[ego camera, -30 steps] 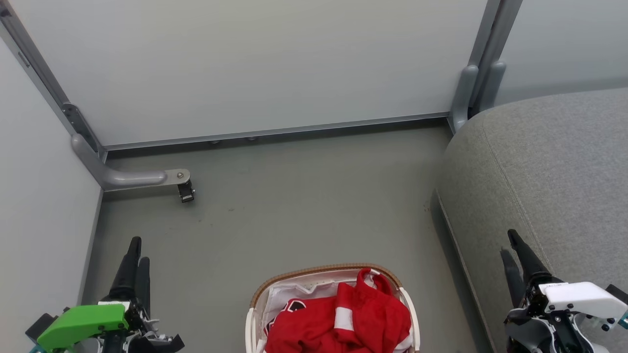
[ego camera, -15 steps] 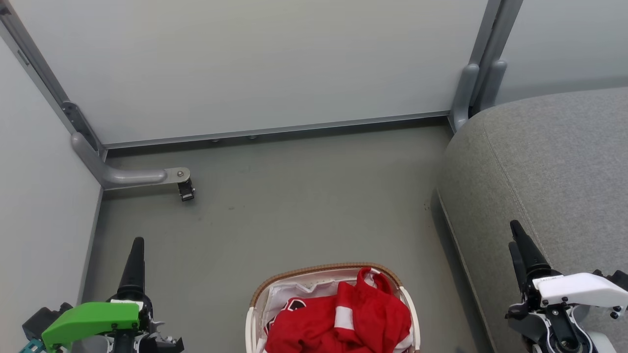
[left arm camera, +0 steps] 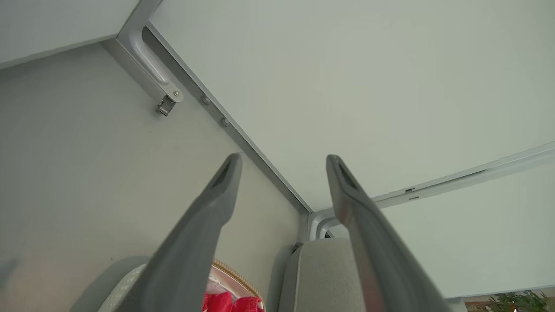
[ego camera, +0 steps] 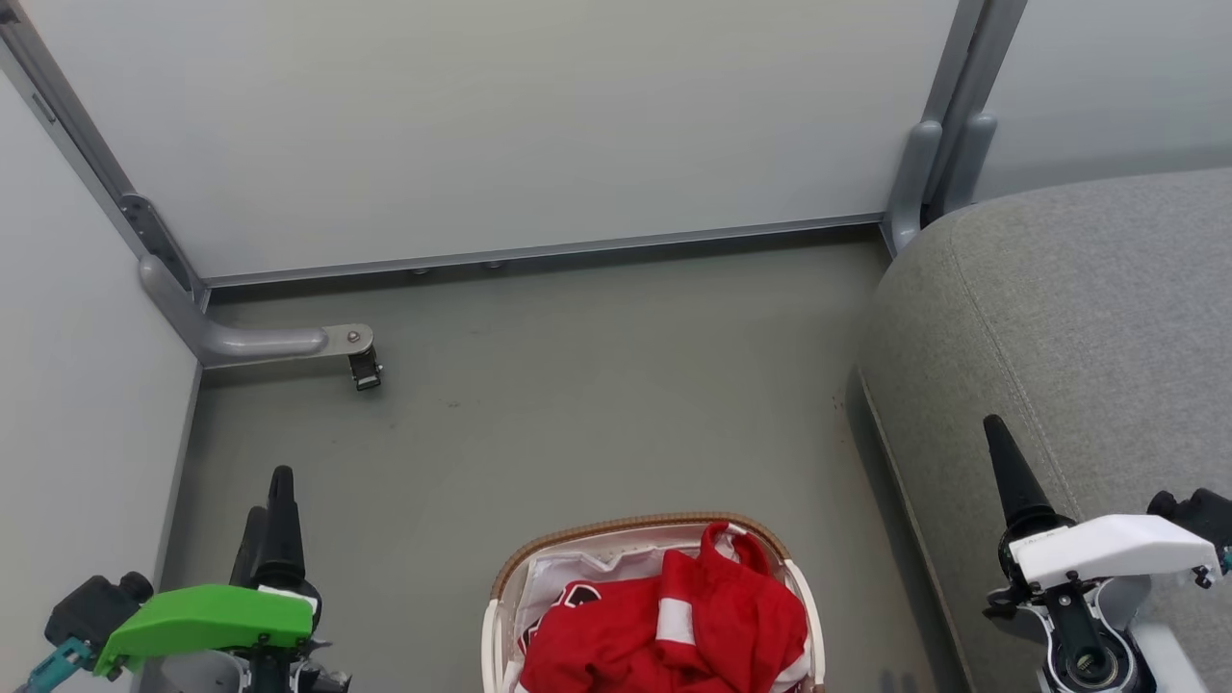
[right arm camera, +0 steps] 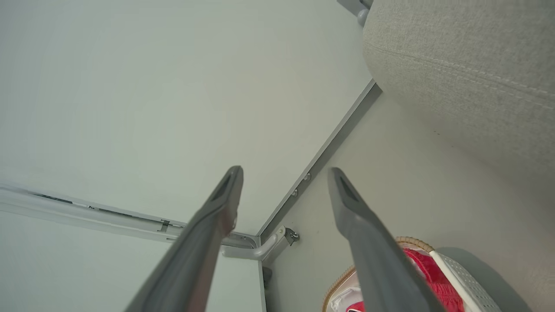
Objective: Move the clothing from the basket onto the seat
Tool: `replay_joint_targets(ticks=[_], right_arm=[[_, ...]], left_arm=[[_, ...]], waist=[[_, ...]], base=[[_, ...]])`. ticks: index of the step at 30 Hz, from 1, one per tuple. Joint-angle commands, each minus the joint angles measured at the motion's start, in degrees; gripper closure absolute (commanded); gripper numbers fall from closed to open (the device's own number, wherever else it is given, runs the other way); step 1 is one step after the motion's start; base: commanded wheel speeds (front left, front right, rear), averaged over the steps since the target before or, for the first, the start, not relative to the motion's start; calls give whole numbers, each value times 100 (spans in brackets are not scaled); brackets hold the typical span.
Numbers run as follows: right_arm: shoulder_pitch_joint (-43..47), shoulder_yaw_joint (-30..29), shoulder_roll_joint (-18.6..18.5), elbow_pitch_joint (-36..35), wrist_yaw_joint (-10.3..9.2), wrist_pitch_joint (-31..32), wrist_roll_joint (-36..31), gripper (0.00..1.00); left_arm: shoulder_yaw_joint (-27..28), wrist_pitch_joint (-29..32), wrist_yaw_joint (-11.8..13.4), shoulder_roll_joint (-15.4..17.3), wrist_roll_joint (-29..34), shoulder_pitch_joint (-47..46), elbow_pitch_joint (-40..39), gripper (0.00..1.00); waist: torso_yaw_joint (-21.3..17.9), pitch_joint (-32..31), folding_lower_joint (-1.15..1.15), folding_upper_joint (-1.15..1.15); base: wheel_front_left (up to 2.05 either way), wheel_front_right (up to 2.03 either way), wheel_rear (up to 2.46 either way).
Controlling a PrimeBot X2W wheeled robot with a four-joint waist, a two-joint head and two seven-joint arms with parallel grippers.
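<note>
Head view, clock directions as on that picture.

- Clothing: a red heap in the basket on the floor, low centre. None is on the seat, so the task is not yet started. The heap runs roughly 9-to-3 across the basket, with a loose fold standing up at its 1 o'clock edge.
- Left gripper: fingers apart, empty, raised over the floor. The clothing lies at about 4 o'clock from it.
- Right gripper: fingers apart in its wrist view, empty, above the seat's near edge. The clothing lies at about 8 o'clock from it.
- Seat: at 2 to 3 o'clock from the basket, just beside it.

Judgement: the two arms are about equally near. The right looks better placed, because the seat is on its side.
</note>
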Motion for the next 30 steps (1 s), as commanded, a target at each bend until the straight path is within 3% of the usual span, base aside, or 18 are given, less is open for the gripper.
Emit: replay_joint_targets(ticks=[1, 15, 30], right_arm=[[-189, 60, -91, -64, 2, -71, -252, 0], [-272, 408, -195, 17, 2, -349, -1653, 0], [-217, 614, -232, 106, 2, -610, -2743, 0]], left_arm=[[-28, -66, -7, 67, 343, -176, -47, 0], [-314, -345, 254, 172, 1799, -151, 75, 0], [-546, -605, 482, 206, 2792, -56, 161, 0]], waist=[[1, 2, 0, 11], [22, -3, 0, 15], [36, -2, 0, 21]], base=[[0, 0, 0], [0, 0, 0], [0, 0, 0]])
